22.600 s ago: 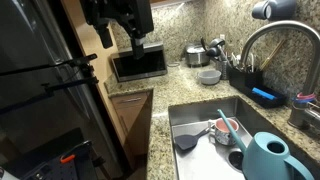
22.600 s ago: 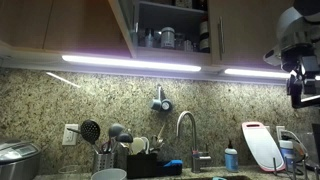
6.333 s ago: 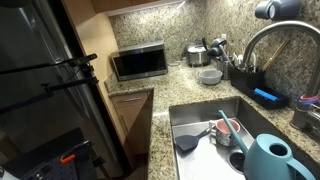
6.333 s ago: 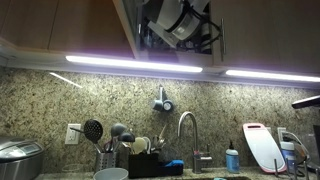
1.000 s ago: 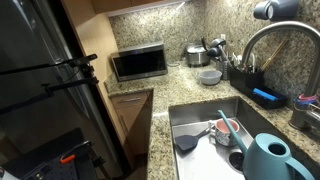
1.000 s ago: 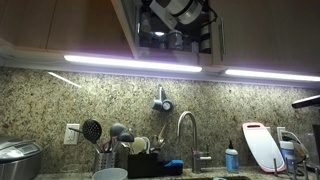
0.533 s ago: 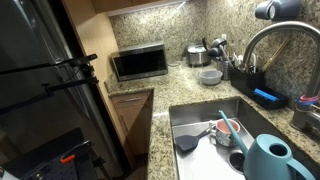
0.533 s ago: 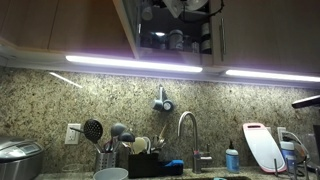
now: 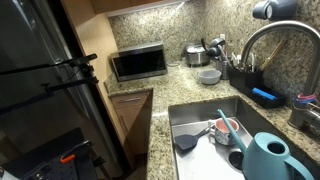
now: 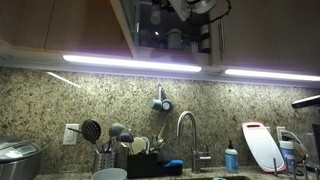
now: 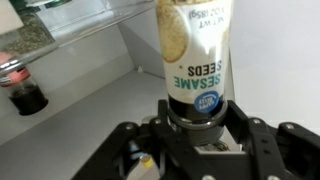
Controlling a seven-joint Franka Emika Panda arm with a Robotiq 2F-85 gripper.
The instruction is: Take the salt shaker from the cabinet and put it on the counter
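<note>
In the wrist view my gripper (image 11: pixel 197 112) is shut on the salt shaker (image 11: pixel 193 50), a clear bottle with a dark cap whose label reads "SESAME SEEDS". The black fingers (image 11: pixel 150 135) clamp it at the cap end. It is held up in front of the white wall of the cabinet (image 11: pixel 70 125). In an exterior view the gripper (image 10: pixel 197 8) is high inside the open cabinet (image 10: pixel 165 35) above the light strip, and the bottle is hidden there. The speckled granite counter (image 9: pixel 160 110) lies well below, beside the sink.
A small dark bottle with a red cap (image 11: pixel 25 92) stands on the cabinet shelf. Below are a microwave (image 9: pixel 138 62), a white bowl (image 9: pixel 209 75), a faucet (image 9: pixel 262 38), a steel sink (image 9: pixel 185 118) with dishes, and a teal watering can (image 9: pixel 265 155).
In the exterior view of the cabinet, the gripper has shifted slightly right and upward. Its grip on the bottle has not changed.
</note>
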